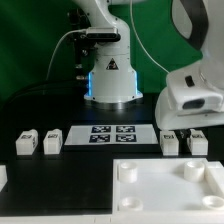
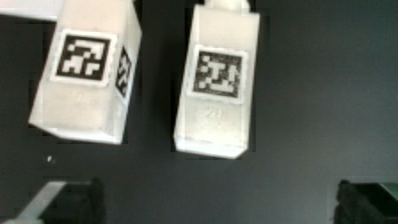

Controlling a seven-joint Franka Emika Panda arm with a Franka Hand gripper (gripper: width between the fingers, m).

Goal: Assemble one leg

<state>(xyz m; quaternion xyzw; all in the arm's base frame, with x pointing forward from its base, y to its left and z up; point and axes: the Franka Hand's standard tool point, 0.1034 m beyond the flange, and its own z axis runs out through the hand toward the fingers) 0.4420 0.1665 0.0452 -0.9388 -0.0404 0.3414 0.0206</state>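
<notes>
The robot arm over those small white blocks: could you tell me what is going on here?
The two-finger gripper hangs open and empty over two small white plastic legs with square marker tags, lying side by side on the black table. Two more legs lie on the marker board's far side, and the large white square socketed piece lies nearby.

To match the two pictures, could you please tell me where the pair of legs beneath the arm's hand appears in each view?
Exterior view: the pair of legs stands on the exterior view's right of the marker board, below the white wrist housing.
Wrist view: the pair lies side by side, apart, tags facing the camera.
Shared landmark: the open gripper, housing outside, dark fingers here.
</notes>
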